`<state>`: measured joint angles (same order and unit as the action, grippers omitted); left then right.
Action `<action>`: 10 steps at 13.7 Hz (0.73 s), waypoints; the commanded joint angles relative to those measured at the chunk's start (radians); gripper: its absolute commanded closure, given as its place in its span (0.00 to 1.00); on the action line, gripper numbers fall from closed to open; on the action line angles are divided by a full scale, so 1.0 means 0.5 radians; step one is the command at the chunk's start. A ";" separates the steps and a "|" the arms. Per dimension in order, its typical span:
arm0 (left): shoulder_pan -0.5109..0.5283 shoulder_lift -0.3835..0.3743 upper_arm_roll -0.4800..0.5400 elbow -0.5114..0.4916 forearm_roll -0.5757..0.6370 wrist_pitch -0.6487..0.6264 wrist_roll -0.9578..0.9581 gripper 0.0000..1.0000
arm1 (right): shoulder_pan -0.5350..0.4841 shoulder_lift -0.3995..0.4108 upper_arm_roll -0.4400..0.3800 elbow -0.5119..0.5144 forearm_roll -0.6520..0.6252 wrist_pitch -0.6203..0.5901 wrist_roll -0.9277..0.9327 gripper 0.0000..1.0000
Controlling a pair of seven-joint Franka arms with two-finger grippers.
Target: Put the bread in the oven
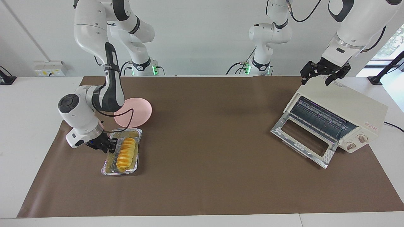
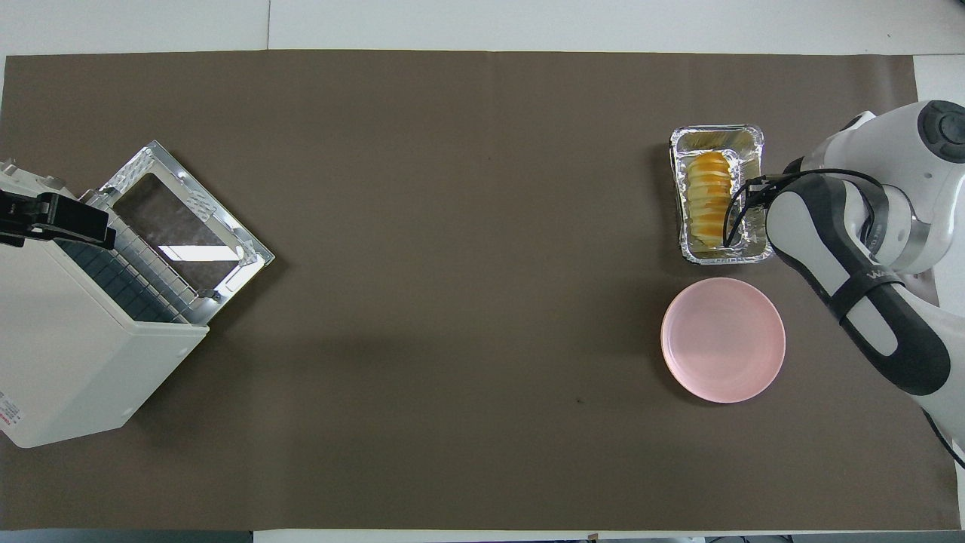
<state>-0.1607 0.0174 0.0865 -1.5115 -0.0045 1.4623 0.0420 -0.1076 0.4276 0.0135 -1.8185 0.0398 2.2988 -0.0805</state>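
Note:
The bread (image 1: 126, 153) (image 2: 709, 200), a ridged yellow-orange loaf, lies in a silver foil tray (image 1: 118, 172) (image 2: 724, 256) toward the right arm's end of the table. My right gripper (image 1: 111, 145) (image 2: 744, 197) is low at the tray's long side, with its fingers closing on the tray's rim beside the loaf. The cream-white oven (image 1: 347, 107) (image 2: 68, 354) stands at the left arm's end with its glass door (image 1: 303, 138) (image 2: 181, 226) dropped open and the wire rack showing. My left gripper (image 1: 325, 75) (image 2: 53, 219) hangs open over the oven's top and waits.
A pink plate (image 1: 139, 110) (image 2: 722, 339) lies next to the tray, nearer to the robots. A brown mat (image 1: 205, 142) covers the table between tray and oven.

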 commanded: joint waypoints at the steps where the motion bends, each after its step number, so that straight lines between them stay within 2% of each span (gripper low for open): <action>1: 0.018 -0.013 -0.004 -0.024 -0.016 0.011 0.011 0.00 | -0.030 -0.045 0.025 -0.048 0.034 0.035 -0.041 1.00; 5: 0.018 -0.013 -0.004 -0.024 -0.016 0.011 0.011 0.00 | 0.031 -0.024 0.040 0.157 0.159 -0.032 -0.023 1.00; 8: 0.018 -0.013 -0.004 -0.024 -0.016 0.011 0.011 0.00 | 0.166 0.013 0.041 0.433 0.212 -0.210 0.044 1.00; 10: 0.018 -0.010 -0.004 -0.024 -0.016 0.011 0.011 0.00 | 0.252 0.053 0.040 0.584 0.209 -0.247 0.203 1.00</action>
<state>-0.1607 0.0174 0.0865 -1.5115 -0.0045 1.4623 0.0420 -0.0138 0.4199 0.0329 -1.6189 0.1327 2.2122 -0.0378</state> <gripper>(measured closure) 0.000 0.982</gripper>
